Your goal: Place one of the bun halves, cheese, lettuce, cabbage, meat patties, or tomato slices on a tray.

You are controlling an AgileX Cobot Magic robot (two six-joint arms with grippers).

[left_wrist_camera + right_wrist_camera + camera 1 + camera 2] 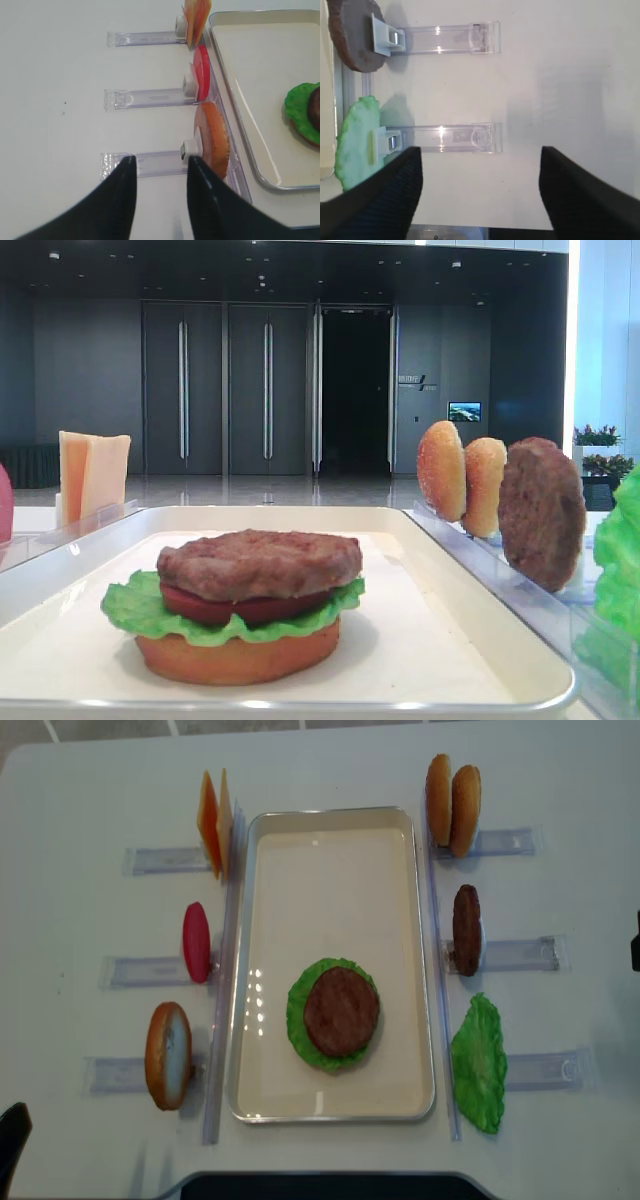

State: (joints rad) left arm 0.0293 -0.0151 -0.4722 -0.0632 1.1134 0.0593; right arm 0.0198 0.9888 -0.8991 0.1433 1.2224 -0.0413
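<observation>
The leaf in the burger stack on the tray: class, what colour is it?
Bright green lettuce, clearest in the low exterior high view.

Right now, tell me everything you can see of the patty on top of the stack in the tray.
The meat patty is a round, flat, grey-brown disc with a rough, mottled surface. It lies level as the top layer of the stack, resting on a red tomato slice that peeks out beneath its edge, with ruffled green lettuce and a bun half below. From above it sits centred on the lettuce, in the near half of the cream tray, a little right of centre. No hand touches it.
</observation>
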